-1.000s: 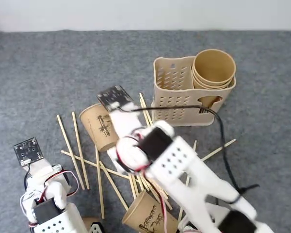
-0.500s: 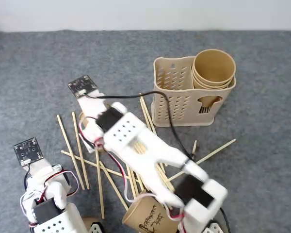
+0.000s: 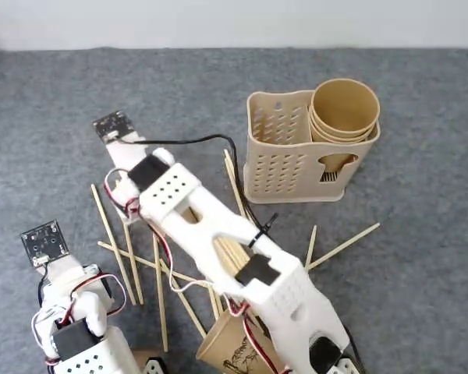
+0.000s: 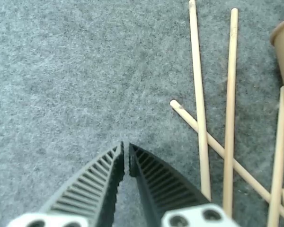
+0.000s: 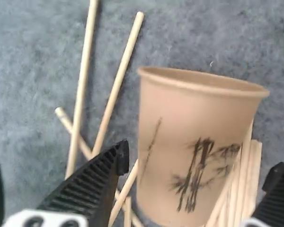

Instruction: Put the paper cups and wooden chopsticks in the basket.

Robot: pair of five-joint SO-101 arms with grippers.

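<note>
A paper cup (image 5: pixel 189 142) with a bamboo print lies on its side on the grey carpet, between the spread fingers of my open right gripper (image 5: pixel 194 182). My right arm (image 3: pixel 179 202) stretches from the front to the left of the beige basket (image 3: pixel 285 148). Stacked paper cups (image 3: pixel 343 109) stand in the basket's right compartment. Another cup (image 3: pixel 234 351) lies at the front under that arm. Wooden chopsticks (image 3: pixel 109 230) are scattered over the carpet. My left gripper (image 4: pixel 125 153) is shut and empty above bare carpet, beside several chopsticks (image 4: pixel 199 94).
My left arm (image 3: pixel 74 319) sits at the front left corner. Loose chopsticks (image 3: pixel 343 245) also lie in front of the basket at the right. A pale wall edge runs along the far side; open carpet lies at the far left and right.
My right arm has swung left, away from the basket, and now covers the lying cup in the high view. The left arm has not moved.
</note>
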